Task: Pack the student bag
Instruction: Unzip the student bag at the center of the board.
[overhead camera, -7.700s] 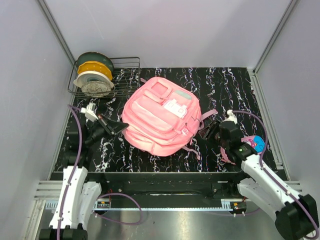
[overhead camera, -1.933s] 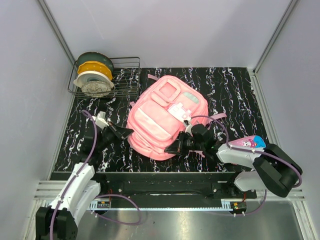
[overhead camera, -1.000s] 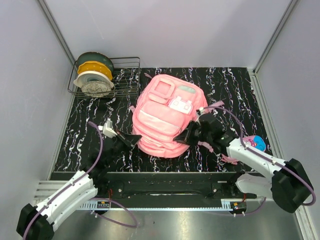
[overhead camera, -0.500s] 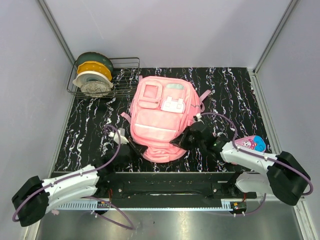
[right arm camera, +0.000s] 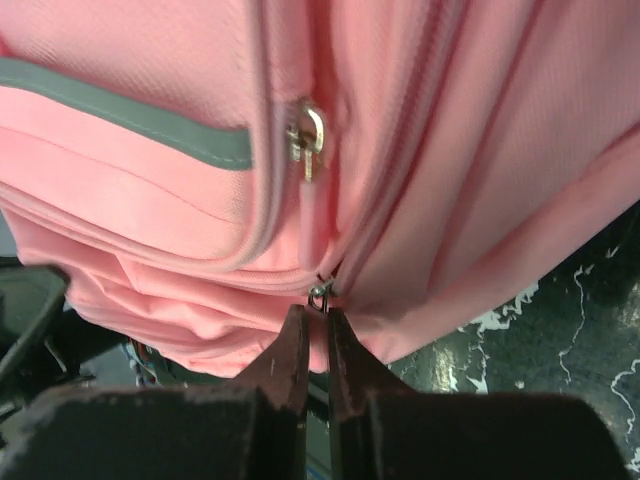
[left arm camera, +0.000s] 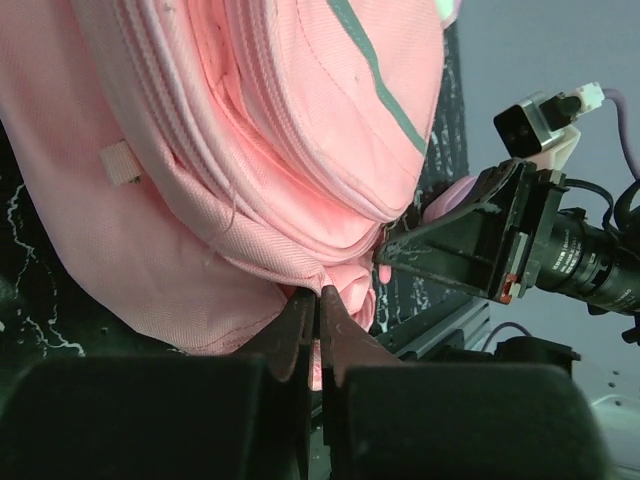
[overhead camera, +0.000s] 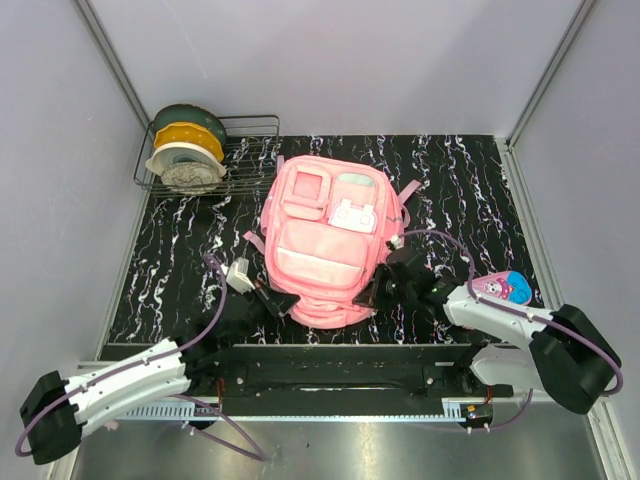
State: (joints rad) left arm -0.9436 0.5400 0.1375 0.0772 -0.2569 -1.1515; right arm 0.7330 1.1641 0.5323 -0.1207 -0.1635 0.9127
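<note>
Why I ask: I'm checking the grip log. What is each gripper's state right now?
Left gripper: closed, pinching the student bag at its lower seam.
Right gripper: closed on a zipper pull of the student bag.

Pink student bag on black, white-veined table.

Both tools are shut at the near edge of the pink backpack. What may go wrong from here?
1. The right tool seems to pinch the small metal zipper pull of the large pink fabric backpack with its very tips only; the pull may slip out when tugged.
2. The left tool holds just a thin fold of fabric at the seam; if it slips, the backpack may slide over the black marbled table instead of unzipping.
</note>
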